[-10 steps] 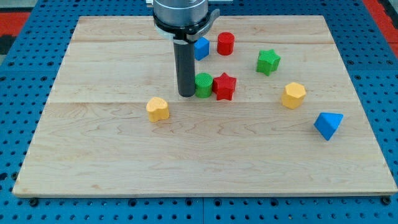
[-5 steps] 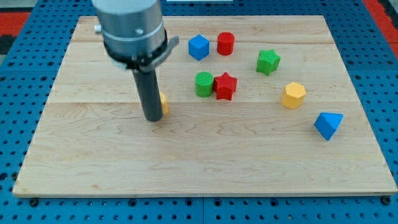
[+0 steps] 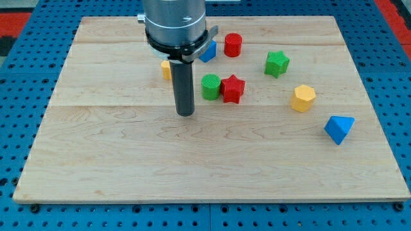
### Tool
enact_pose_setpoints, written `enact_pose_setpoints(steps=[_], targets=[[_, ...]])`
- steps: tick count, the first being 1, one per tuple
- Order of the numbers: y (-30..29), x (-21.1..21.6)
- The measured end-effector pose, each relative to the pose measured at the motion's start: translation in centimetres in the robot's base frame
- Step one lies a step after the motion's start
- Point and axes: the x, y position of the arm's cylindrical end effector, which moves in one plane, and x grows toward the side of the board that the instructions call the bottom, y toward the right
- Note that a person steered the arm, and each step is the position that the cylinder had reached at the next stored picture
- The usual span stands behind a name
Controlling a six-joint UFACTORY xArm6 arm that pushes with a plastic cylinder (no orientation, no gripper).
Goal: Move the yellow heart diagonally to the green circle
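Observation:
The yellow heart (image 3: 166,69) lies at the view's upper middle, mostly hidden behind my rod. The green circle (image 3: 210,86) stands to its lower right, touching the red star (image 3: 232,88). My tip (image 3: 185,113) rests on the board below the heart and to the lower left of the green circle, apart from both.
A blue cube (image 3: 208,51) and a red cylinder (image 3: 232,45) sit near the top. A green star (image 3: 277,63), a yellow hexagon (image 3: 302,98) and a blue triangle (image 3: 338,129) lie toward the view's right.
The yellow heart has moved up from the board's middle left to beside the blue cube. My rod went left to the heart, then came back right and down.

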Motion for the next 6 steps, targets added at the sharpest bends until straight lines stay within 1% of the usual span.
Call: enact_pose_setpoints(steps=[1, 2, 3, 4, 5, 6], targets=[[3.9, 0.5], [4.3, 0.0], [2.4, 3.4], [-5.9, 4.8], [-14.8, 3.5], [-20.4, -2.9]])
